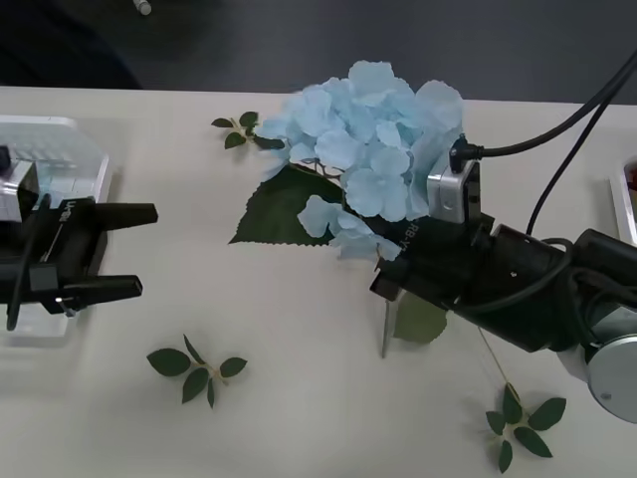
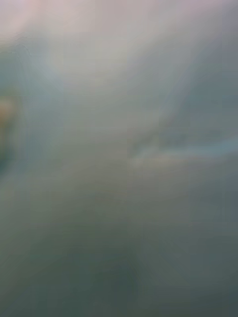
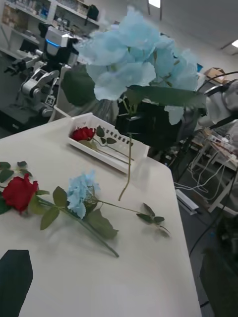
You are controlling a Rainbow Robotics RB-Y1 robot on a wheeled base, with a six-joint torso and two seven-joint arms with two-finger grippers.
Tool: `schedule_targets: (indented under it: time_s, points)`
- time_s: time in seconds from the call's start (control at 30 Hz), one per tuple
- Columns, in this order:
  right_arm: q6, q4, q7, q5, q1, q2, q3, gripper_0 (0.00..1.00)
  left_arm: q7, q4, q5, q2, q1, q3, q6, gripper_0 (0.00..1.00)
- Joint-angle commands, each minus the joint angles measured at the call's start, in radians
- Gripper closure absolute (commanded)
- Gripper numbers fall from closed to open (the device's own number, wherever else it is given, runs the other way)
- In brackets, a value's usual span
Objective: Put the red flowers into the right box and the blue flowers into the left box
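Observation:
A big pale blue flower [image 1: 378,139] hangs above the table's middle, its thin stem [image 1: 384,329] dangling free. My right gripper [image 1: 390,271] is shut on the stem just under the petals, which cover its fingertips. In the left wrist view this blue flower [image 3: 134,54] is in the air in front of the right gripper [image 3: 141,124]. On the table below lie a red flower [image 3: 20,191] and a smaller blue flower [image 3: 82,190]. The right box [image 3: 91,151] holds one red rose [image 3: 83,133]; its rim [image 1: 619,204] is at the right edge. My left gripper [image 1: 124,251] is open beside the left box [image 1: 60,149].
Loose green leaf sprigs lie near the front left [image 1: 196,370], the front right [image 1: 520,426] and the far middle [image 1: 237,129]. A broad leaf [image 1: 279,207] hangs from the stem of the raised flower. The right arm's cable [image 1: 557,124] loops over the table's right side.

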Motion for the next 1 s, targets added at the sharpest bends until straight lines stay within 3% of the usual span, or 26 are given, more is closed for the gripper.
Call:
schedule_targets:
  time_s: [0.03,0.37,0.77,1.0]
  points:
    - [0.026,-0.028,0.021,0.008,-0.024,0.03,-0.016,1.0,-0.011,-0.058,0.005,0.016,-0.017,-0.045,-0.041,0.0]
    - [0.082,-0.034,0.004,0.01,-0.062,0.085,-0.013,1.0,-0.011,-0.068,-0.012,0.003,-0.015,-0.161,-0.119,0.0]
    - [0.119,-0.034,-0.002,0.02,-0.09,0.166,-0.016,1.0,-0.011,-0.056,-0.111,-0.151,-0.005,-0.195,-0.125,0.0]
    - [0.134,-0.017,-0.005,0.022,-0.093,0.169,-0.015,1.0,-0.011,-0.056,-0.125,-0.174,-0.012,-0.264,-0.188,0.0]
